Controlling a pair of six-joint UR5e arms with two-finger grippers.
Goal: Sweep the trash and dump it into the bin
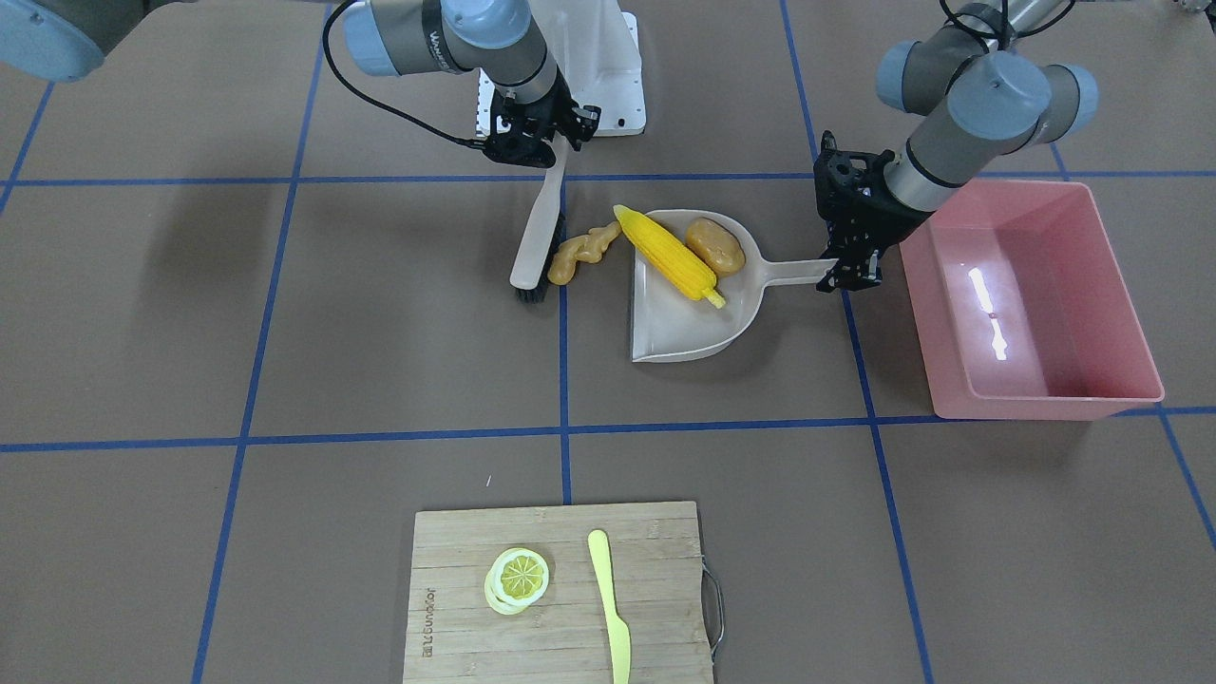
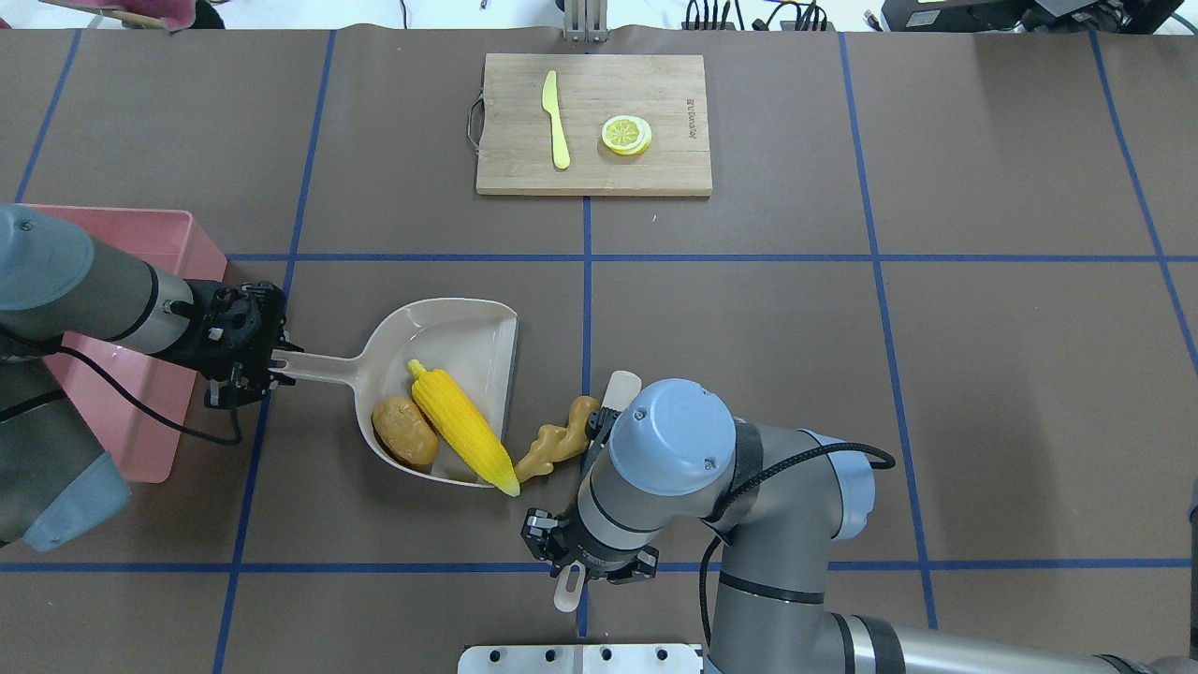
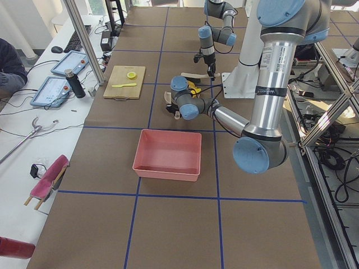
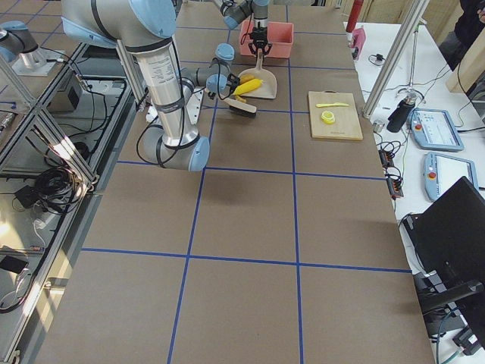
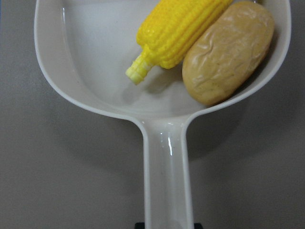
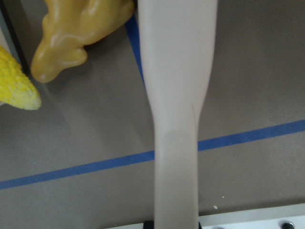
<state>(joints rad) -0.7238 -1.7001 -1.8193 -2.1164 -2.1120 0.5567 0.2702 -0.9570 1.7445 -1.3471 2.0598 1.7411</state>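
The white dustpan (image 1: 686,328) lies mid-table with the yellow corn cob (image 1: 670,255) and the brown potato (image 1: 715,245) in it; the corn's tip pokes past the pan's corner. The tan ginger root (image 1: 581,252) lies on the table just outside the pan, between the corn's tip and the brush (image 1: 537,242). My left gripper (image 1: 845,275) is shut on the dustpan's handle (image 5: 167,181). My right gripper (image 1: 546,142) is shut on the brush's handle (image 6: 176,95), bristles down beside the ginger (image 6: 76,33). The pink bin (image 1: 936,332) stands beside my left gripper.
A wooden cutting board (image 1: 456,570) with a lemon slice (image 1: 519,577) and a pale yellow knife (image 1: 608,608) lies at the table's far side from the robot. The robot's white base plate (image 1: 613,66) is behind the brush.
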